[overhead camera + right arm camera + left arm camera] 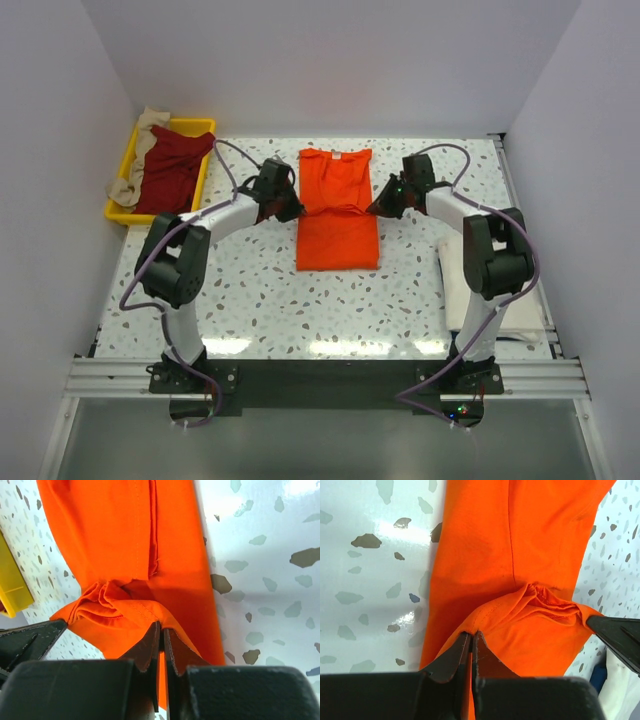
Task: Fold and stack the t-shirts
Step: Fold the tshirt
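The bright orange t-shirt [337, 208] lies lengthwise in the middle of the table, sleeves folded in, a small white tag at its far collar. My left gripper [291, 211] is shut on the shirt's left edge at mid-length, and my right gripper [378, 208] is shut on its right edge opposite. In the left wrist view the gripper [471, 636] pinches a lifted hem of the orange t-shirt [520, 555]. In the right wrist view the gripper [162, 626] pinches the same bunched orange t-shirt [125, 540]. A dark red t-shirt [170, 165] and a beige t-shirt [133, 180] lie in the tray.
A yellow plastic tray [202, 127] stands at the table's far left, its corner showing in the right wrist view [12, 587]. A white cloth [510, 310] lies at the right edge beside the right arm. White walls close in on three sides.
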Tool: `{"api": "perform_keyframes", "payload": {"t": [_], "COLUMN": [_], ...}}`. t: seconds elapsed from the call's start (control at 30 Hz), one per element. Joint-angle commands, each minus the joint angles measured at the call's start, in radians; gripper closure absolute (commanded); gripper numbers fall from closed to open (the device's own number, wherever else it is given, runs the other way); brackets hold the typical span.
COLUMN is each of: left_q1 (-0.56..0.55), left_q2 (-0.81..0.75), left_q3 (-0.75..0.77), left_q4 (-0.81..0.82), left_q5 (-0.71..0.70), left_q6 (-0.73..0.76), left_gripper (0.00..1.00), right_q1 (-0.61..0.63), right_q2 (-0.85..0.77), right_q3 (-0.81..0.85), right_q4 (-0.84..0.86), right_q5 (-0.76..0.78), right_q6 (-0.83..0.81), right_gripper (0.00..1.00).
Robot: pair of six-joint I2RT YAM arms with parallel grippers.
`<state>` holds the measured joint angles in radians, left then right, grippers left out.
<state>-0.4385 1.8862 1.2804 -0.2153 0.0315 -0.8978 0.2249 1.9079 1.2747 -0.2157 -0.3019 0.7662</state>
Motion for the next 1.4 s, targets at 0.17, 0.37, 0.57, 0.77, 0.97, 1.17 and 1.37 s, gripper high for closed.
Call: {"api": "perform_keyframes", "payload": {"t": [0.17, 0.37, 0.57, 0.77, 0.97, 1.17, 1.37], "left_q1": [0.035, 0.053, 0.049, 0.009, -0.012, -0.008, 0.029], "left_q2": [0.019, -0.028, -0.059, 0.028, 0.131, 0.238, 0.313], "left_q3": [0.030, 0.030, 0.014, 0.069, 0.129, 0.221, 0.275], "left_q4": [0.129, 0.133, 0.152, 0.168, 0.180, 0.148, 0.108], "left_q5": [0.060, 0.051, 0.064, 0.134, 0.174, 0.196, 0.173], "left_q6": [0.068, 0.138, 0.134, 0.131, 0.146, 0.189, 0.215], "left_gripper": [0.84, 0.49, 0.68, 1.00, 1.00, 1.00, 1.00], "right_q1": [-0.024, -0.033, -0.019, 0.051, 0.109, 0.125, 0.080], "right_q2": [0.069, 0.028, -0.038, 0.000, 0.108, 0.224, 0.301], "right_q3": [0.090, 0.120, 0.049, 0.077, 0.170, 0.270, 0.308], "right_q4": [0.059, 0.006, 0.028, 0.049, 0.045, 0.029, 0.045], "right_q5": [-0.091, -0.068, -0.039, -0.055, -0.078, -0.101, -0.131], "right_q6": [-0.044, -0.103, -0.123, -0.148, -0.157, -0.143, -0.116], "right_gripper": [0.82, 0.60, 0.64, 0.73, 0.74, 0.76, 0.77]}}
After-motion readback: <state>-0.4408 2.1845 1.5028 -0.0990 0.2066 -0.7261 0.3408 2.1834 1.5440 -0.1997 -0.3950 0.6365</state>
